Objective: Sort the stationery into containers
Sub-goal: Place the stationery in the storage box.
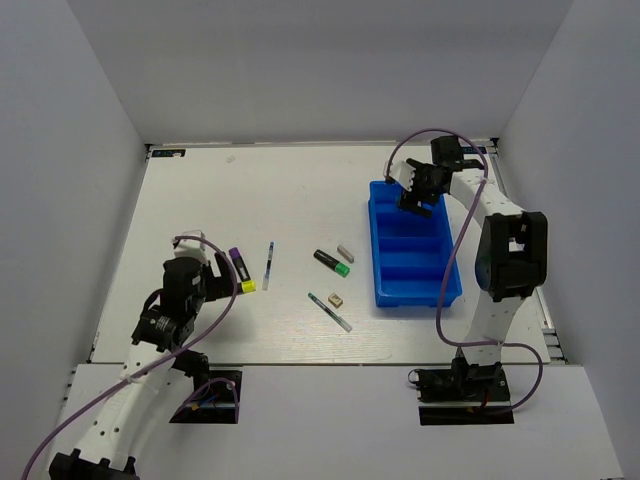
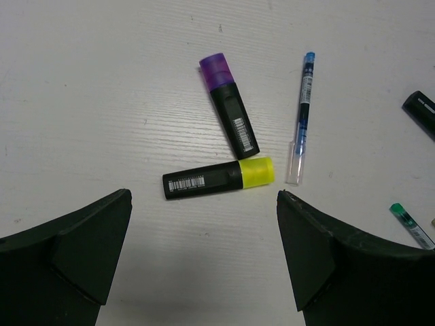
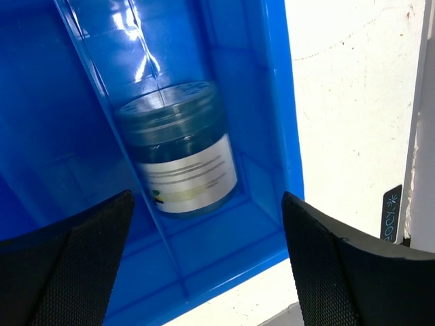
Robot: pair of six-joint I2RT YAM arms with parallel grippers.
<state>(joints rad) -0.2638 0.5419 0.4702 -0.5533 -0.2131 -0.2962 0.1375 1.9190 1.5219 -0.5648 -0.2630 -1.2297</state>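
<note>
Left gripper (image 2: 204,227) is spread wide and holding nothing, low over the table (image 1: 280,190). At its 12 o'clock lies a yellow-capped marker (image 2: 217,178), crosswise. A purple-capped marker (image 2: 229,105) slants beyond it, butt end right by the yellow cap. At 1 o'clock, a blue-tipped pen (image 2: 301,119). Mid-table now: green-capped marker (image 1: 332,262), grey eraser (image 1: 346,250) just beside it, and tan eraser (image 1: 336,299) next to a green-tipped pen (image 1: 329,311), all at 9 o'clock of the blue tray (image 1: 385,290). Right gripper (image 3: 207,224) hangs over the tray's far end, fingers apart and empty. A round labelled tub (image 3: 183,153) sits in that end compartment.
</note>
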